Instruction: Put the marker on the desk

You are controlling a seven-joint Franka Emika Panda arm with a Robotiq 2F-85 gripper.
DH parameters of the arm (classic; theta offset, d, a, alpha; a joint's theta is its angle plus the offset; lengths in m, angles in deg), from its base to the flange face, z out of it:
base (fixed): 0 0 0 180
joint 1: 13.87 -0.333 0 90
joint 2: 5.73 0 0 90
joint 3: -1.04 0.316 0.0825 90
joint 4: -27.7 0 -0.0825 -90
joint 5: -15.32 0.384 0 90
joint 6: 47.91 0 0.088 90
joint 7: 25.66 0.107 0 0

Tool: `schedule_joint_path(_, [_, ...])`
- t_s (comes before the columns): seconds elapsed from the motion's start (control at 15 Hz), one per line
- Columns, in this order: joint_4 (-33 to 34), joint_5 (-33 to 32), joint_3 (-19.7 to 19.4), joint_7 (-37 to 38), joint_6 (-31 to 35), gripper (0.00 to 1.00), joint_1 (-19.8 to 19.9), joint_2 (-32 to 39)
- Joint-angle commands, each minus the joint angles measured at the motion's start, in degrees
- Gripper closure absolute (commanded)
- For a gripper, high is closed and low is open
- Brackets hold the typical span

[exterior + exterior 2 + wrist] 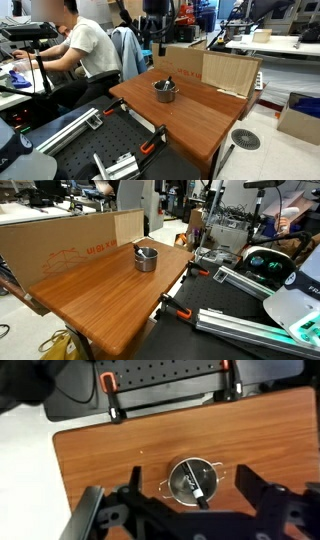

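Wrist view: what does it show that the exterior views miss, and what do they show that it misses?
Only the wrist view: a straight-down look into the metal cup, with the marker lying inside. Only the exterior views: the cardboard panel standing along one edge of the desk, and a seated person. Both: the cup standing on the desk, and clamps at its edge.

I'm looking at a robotics lab: a person [85, 48] at a gear-crowded bench [12, 97], cardboard boxes [298, 122], clamped aluminium rails [252, 286].
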Motion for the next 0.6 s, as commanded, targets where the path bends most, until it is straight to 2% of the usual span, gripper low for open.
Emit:
schedule_joint_path(0.0, [0.26, -2.01, 0.41, 1.3, 4.74, 0.0, -0.09, 3.72])
schedule_joint_path(0.27, [1.44, -1.43, 0.35, -0.04, 6.81, 0.0, -0.3, 8.53])
schedule_joint_path(0.53, [3.11, -2.86, 0.5, 1.85, 8.73, 0.0, -1.03, 13.55])
